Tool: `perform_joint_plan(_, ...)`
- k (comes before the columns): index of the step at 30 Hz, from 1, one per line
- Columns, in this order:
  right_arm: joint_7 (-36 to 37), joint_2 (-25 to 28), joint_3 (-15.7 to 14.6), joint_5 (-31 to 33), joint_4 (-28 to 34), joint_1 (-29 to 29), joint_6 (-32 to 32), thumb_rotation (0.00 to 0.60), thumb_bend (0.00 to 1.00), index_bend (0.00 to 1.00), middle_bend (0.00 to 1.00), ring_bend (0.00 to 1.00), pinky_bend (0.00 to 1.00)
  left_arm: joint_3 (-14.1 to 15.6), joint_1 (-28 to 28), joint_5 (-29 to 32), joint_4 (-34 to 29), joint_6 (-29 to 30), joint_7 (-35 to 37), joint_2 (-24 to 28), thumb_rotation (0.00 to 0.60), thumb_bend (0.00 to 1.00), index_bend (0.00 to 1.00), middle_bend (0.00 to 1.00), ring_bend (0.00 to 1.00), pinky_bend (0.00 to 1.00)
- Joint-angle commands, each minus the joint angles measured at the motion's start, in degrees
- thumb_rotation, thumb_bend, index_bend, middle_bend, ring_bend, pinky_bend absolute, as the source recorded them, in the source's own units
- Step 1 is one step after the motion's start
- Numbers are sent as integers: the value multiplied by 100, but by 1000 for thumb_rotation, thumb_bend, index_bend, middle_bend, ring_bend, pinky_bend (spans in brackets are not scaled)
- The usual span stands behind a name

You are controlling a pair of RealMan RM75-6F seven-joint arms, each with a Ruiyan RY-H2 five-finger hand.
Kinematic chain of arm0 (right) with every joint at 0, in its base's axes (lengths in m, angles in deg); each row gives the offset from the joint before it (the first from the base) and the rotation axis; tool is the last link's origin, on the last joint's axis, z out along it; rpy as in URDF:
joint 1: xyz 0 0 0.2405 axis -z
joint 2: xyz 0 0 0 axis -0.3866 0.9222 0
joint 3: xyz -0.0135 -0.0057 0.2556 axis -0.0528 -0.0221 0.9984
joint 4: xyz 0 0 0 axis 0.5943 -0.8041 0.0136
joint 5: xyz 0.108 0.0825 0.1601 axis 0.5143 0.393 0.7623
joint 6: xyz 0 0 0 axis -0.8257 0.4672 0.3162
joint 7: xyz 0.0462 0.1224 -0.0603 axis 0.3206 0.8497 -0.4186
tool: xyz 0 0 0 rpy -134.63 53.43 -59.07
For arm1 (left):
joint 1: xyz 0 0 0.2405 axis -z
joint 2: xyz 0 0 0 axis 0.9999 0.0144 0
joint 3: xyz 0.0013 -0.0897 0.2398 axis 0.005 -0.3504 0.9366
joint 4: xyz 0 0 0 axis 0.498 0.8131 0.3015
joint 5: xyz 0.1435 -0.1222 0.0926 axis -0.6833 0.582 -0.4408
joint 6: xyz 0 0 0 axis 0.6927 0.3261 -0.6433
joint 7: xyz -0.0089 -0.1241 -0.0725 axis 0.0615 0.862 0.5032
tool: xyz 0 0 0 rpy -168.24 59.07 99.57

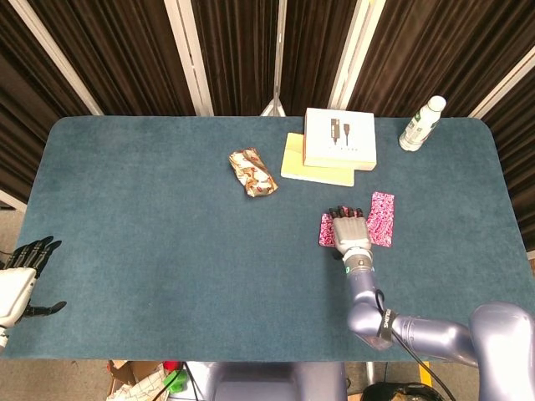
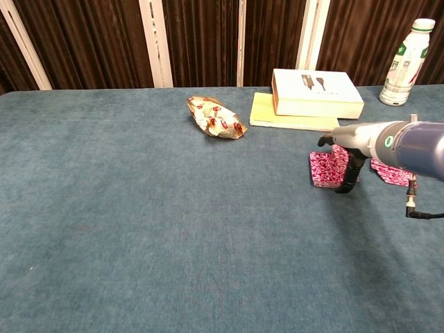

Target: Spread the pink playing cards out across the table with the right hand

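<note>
Right of centre on the tabletop (image 1: pixel 150 251), the right hand (image 1: pixel 349 231) lies flat over the pink playing cards (image 1: pixel 328 230), holding nothing.

Its fingers (image 2: pixel 345 182) are extended and slightly apart, tips down on the cards; the grip is not closed on anything, and how firmly it presses I cannot tell. Overlapping cards lie just to the hand's right, already separated from the rest. If the fingers press too lightly as they drag, they would likely slide over the top card and leave the stack bunched; too hard on the soft cloth could bend a card or push several along together. A sweep away from the robot risks nudging cards under the yellow book (image 1: pixel 316 169) and white box (image 1: pixel 338 137) nearby. The left hand (image 1: pixel 18 280) sits idle at the table's near-left edge, fingers apart, empty.
</note>
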Motion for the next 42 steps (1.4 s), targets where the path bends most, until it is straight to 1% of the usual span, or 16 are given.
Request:
perform_joint_plan(1,-5,-2,-1,42,-53,-4,-9,600,282,33,0,0,0,2,2,2,-4,-7,1,1,600,9,0,0,0,0)
perform_joint_plan(5,34,-1,-4,35,-95,12,-42,600,283,119,0,0,0,5,4,0,-13,-11,-8,1,600,9,0,0,0,0)
perform_joint_plan(7,71,-10,-1,12,-115,21,-63,600,282,136,0,0,0,7,6,-5,-15,-12,-16,0,600,9,0,0,0,0)
perform_joint_plan(15,128,-70,-7,-30,-155,15,-135,600,282,144,0,0,0,8,8,-3,-11,-16,-15,-2,600,9,0,0,0,0)
perform_joint_plan(21,235,-141,69,-96,-244,-9,-142,600,283,145,0,0,0,10,11,3,-2,-28,5,1,600,9,0,0,0,0)
perform_joint_plan(28,223,-192,50,-52,-353,-19,-185,600,283,253,0,0,0,15,15,6,1,-44,15,4,600,9,0,0,0,0)
perform_joint_plan(33,227,-218,43,-34,-416,-18,-217,600,283,277,0,0,0,16,19,13,-4,-54,10,10,600,9,0,0,0,0)
perform_joint_plan(37,269,-216,58,-98,-417,-14,-215,600,283,375,5,0,0,15,19,15,-5,-52,5,8,600,9,0,0,0,0)
perform_joint_plan(40,363,-202,71,-245,-378,11,-186,600,291,457,40,0,0,18,18,10,-5,-50,9,8,600,8,0,0,0,0)
perform_joint_plan(42,422,-190,73,-328,-350,34,-163,600,303,494,58,0,0,18,19,6,-6,-49,9,10,600,9,0,0,0,0)
